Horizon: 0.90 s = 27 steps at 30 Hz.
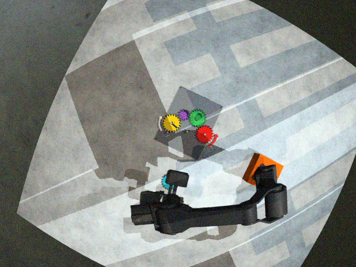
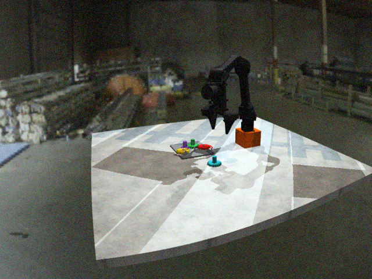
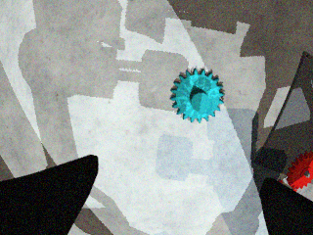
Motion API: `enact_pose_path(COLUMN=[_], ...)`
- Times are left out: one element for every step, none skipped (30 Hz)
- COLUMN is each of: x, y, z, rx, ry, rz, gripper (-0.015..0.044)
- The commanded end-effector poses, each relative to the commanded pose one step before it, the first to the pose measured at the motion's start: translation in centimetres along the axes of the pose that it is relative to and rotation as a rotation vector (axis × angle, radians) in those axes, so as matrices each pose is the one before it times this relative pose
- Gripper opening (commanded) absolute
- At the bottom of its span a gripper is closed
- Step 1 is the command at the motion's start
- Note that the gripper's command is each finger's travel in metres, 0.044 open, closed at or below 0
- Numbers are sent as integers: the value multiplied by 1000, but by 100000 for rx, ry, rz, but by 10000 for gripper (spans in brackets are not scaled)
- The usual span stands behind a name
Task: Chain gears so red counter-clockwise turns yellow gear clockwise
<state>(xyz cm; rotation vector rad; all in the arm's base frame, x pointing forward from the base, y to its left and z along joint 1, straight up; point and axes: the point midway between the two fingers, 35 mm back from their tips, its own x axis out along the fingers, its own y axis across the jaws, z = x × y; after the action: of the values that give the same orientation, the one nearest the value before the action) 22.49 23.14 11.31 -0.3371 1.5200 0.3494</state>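
Holding the tool wide and empty beside the board; cyan gear is standing on the bench, off the board's near side, and I'm seeing green and purple linking.

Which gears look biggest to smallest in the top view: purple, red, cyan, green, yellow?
1. Yellow gear, red gear and green gear: too close to rank.
2. Purple gear.
Cyan gear: partly hidden, unranked.
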Motion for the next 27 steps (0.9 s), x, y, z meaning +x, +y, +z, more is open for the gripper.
enact_pose_path(x=[-1058,-152,-91,-30,0,0,0,0,0,0,0,0,0,0,0,0,0,0,0,0,0,0,0,0,0,0,0], y=[5787,939,546,179,0,0,0,0,0,0,0,0,0,0,0,0,0,0,0,0,0,0,0,0,0,0,0], z=[-3606,-776,-483,-164,0,0,0,0,0,0,0,0,0,0,0,0,0,0,0,0,0,0,0,0,0,0,0], rx=[1573,233,140,47,0,0,0,0,0,0,0,0,0,0,0,0,0,0,0,0,0,0,0,0,0,0,0], ry=[-228,52,33,11,0,0,0,0,0,0,0,0,0,0,0,0,0,0,0,0,0,0,0,0,0,0,0], rz=[372,101,59,19,0,0,0,0,0,0,0,0,0,0,0,0,0,0,0,0,0,0,0,0,0,0,0], gripper=[440,440,440,440,440,440,440,440,440,440,440,440,440,440,440,440,440,440,440,440,440,440,440,440,440,440,440])
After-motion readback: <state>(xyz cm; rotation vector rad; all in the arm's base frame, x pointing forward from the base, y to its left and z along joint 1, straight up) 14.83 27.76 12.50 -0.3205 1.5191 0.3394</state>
